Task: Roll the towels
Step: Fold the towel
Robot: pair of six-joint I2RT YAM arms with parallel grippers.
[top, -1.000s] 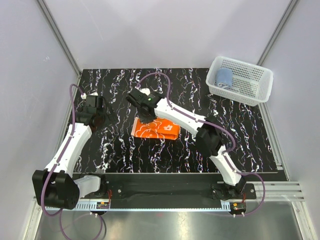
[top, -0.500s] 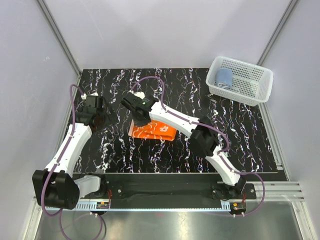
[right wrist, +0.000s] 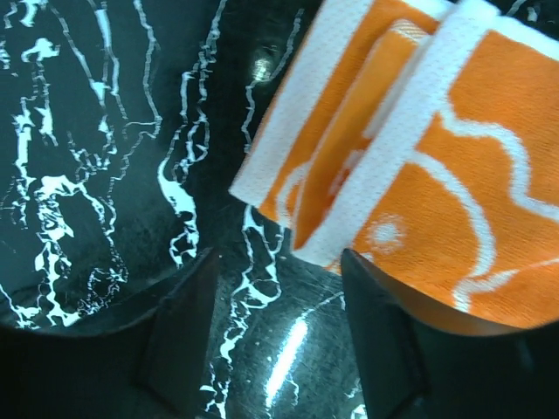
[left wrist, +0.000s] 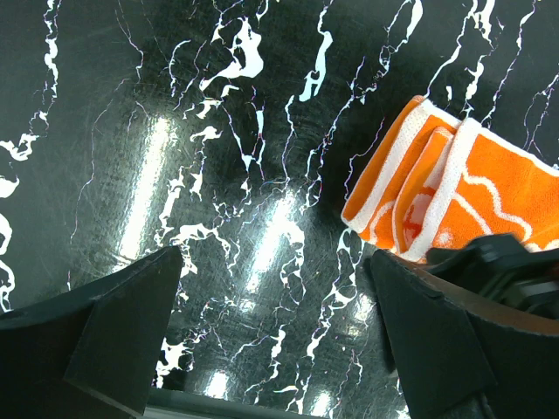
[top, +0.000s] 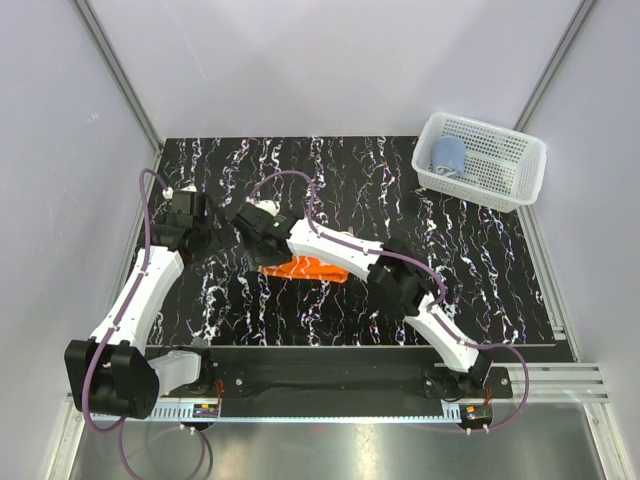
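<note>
Now you're rolling the orange towel (top: 305, 270), folded narrow mid-counter (top: 480, 270); the blue towel (top: 448, 155) sits rolled in the far-right basket (top: 520, 185). Right pincer (right wrist: 275, 288) stands released at its left end, left pincer (left wrist: 275, 257) wide, empty. Next, regrip that end and roll rightward.

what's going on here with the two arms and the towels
The right gripper reaches across to the left end of the orange towel, which lies folded into a narrow layered strip on the table. Its jaws are open, gripping nothing. The left gripper hovers open and empty beside that end. The blue towel sits already rolled in the white basket at the far right.
</note>
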